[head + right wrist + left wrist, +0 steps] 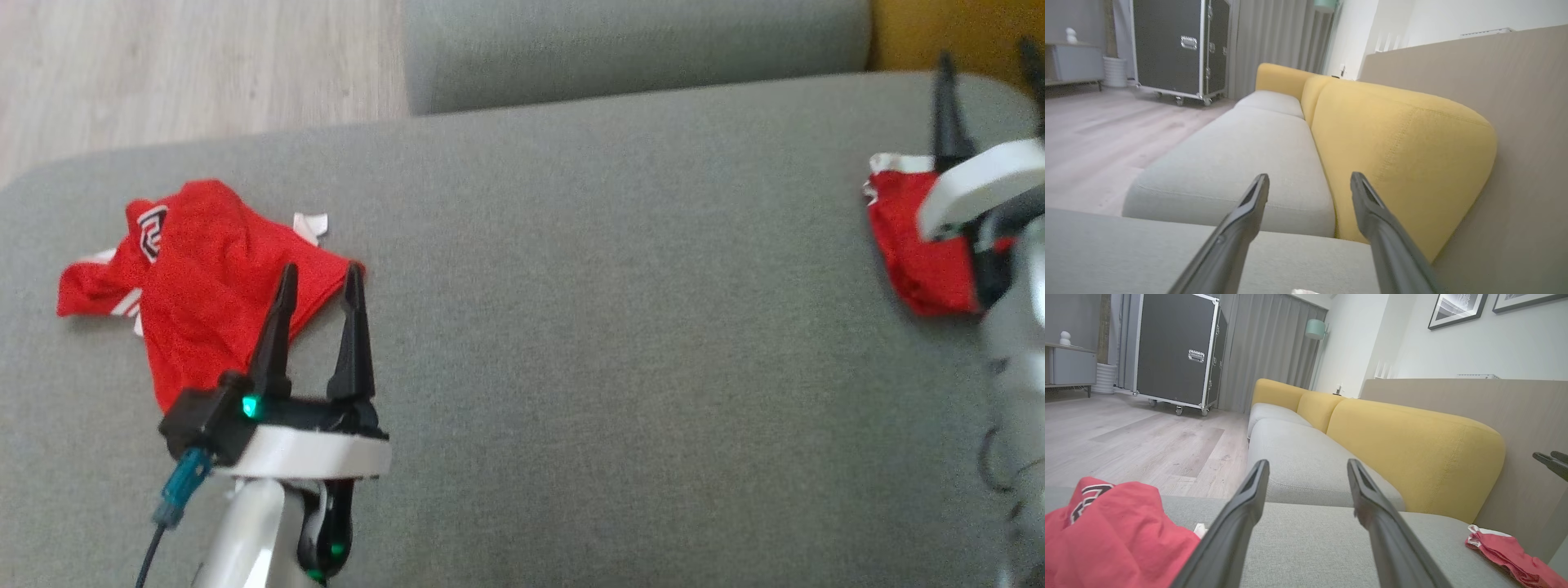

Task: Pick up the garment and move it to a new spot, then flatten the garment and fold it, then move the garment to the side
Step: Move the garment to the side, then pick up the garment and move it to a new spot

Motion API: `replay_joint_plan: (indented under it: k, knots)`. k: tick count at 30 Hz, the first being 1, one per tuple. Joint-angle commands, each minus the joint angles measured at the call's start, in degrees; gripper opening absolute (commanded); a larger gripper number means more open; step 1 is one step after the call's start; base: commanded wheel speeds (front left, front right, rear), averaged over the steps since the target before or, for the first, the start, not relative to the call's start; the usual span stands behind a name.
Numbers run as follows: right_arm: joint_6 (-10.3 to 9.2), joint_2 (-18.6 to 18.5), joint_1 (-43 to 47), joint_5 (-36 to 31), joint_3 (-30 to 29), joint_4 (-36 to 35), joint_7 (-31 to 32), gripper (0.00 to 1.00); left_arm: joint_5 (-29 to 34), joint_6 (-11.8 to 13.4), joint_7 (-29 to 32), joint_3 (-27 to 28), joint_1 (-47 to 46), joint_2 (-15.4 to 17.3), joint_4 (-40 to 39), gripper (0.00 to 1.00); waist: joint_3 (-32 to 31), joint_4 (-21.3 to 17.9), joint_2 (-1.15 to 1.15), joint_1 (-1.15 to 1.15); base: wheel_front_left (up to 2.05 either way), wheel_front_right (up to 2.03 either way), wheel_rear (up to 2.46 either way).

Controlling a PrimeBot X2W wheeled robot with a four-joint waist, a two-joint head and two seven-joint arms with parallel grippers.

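A crumpled red garment (204, 278) with white trim and a black logo lies at the left of the grey cushion (571, 327). My left gripper (320, 273) is open and empty, its fingertips over that garment's right edge. In the left wrist view the same garment (1106, 535) sits lower left of the open left gripper (1306, 465). A second red garment (914, 253) with a white edge lies bunched at the far right, partly hidden by my right wrist. Past it my right gripper (986, 53) stands open, nothing between its fingers (1249, 212).
A yellow backrest (1396, 155) runs along the cushion's right side, with a wood panel behind it. A further grey seat (637, 49) adjoins the far edge. Wooden floor (163, 73) lies beyond the far left. A black wheeled case (1175, 351) stands across the room.
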Motion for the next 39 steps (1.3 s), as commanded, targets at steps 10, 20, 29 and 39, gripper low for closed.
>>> replay_joint_plan:
  k: [10,20,29,39]
  knots:
    - [-0.05,11.86,19.27,10.35,-0.58,-24.47,-0.76,1.0,-0.56,0.43,-0.28,4.16,3.89,0.42,-2.7,1.0,-5.29,0.8,0.0,0.01,0.0,0.0,0.0]
    - [-0.05,12.89,37.08,10.98,3.21,-32.63,-0.77,1.0,-0.29,0.19,-0.28,4.53,6.16,0.42,1.1,1.0,-5.31,1.82,0.0,0.01,0.0,0.0,0.0]
    - [-0.05,12.92,38.79,12.1,4.35,-35.39,-0.77,1.0,-0.71,0.52,-0.28,5.1,6.03,0.42,1.84,1.0,-4.69,1.15,0.0,0.01,0.0,0.0,0.0]
    - [-0.05,12.93,39.38,12.87,5.34,-35.49,-0.77,1.0,-0.77,0.8,-0.28,4.99,6.02,0.42,2.57,1.0,-5.25,3.05,0.0,0.01,0.0,0.0,0.0]
